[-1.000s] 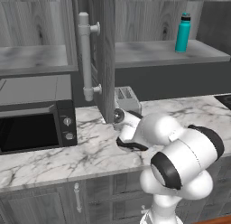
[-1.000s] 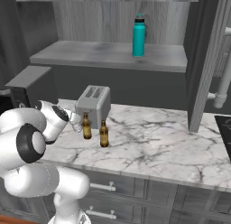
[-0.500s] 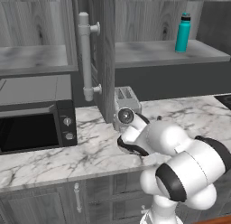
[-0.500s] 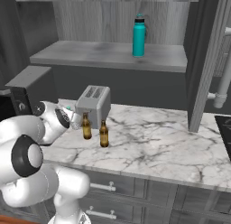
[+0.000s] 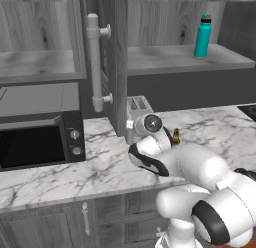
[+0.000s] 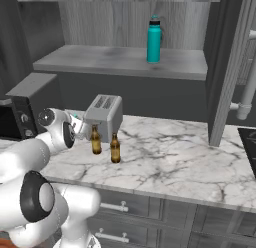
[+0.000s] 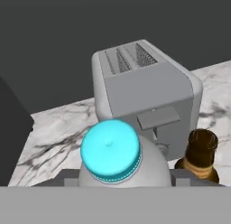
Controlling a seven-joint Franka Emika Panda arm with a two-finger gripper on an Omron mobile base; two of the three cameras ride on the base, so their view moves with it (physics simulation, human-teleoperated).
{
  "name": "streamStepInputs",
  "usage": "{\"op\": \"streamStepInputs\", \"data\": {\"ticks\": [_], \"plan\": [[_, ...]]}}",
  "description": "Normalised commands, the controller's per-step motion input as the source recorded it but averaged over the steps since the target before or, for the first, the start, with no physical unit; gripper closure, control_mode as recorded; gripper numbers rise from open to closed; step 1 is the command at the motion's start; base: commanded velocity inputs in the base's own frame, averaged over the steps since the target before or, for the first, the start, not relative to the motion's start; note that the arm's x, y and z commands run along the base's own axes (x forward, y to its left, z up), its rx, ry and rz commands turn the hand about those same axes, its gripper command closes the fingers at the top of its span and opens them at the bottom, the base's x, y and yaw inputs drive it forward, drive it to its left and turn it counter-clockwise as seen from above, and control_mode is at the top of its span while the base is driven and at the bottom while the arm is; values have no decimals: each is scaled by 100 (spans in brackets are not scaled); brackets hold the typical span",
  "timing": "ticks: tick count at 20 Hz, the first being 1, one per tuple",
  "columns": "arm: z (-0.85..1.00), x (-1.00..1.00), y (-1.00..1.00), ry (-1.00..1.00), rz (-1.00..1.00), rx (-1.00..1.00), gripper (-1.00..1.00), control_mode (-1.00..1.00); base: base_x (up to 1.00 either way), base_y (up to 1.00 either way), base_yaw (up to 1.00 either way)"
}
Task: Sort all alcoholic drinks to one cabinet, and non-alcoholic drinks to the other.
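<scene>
While the teal flask (image 6: 154,40) stands upright on the shelf of the open wall cabinet (image 6: 125,59), the two amber beer bottles (image 6: 95,139) (image 6: 115,148) stand on the marble counter (image 6: 165,157) just in front of the grey toaster (image 6: 104,114), close together but apart. The gripper (image 6: 80,126), low over the counter beside the toaster, has a white bottle (image 7: 118,162) with a bright cyan cap between its jaws in the hand view; whether they actually clamp it cannot be told. A microwave (image 5: 37,137) sits at the counter's left end, below the cabinet door's pale bar handle (image 5: 95,62).
</scene>
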Motion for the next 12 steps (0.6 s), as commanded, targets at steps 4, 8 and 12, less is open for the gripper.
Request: {"op": "streamStepInputs", "data": {"ticks": [4,8,12], "plan": [[44,-35,0,-1,1,2,100,-100,0,0,0],[48,-45,0,0,0,1,100,-100,0,0,0],[50,-48,-2,0,0,1,100,-100,0,0,0]]}}
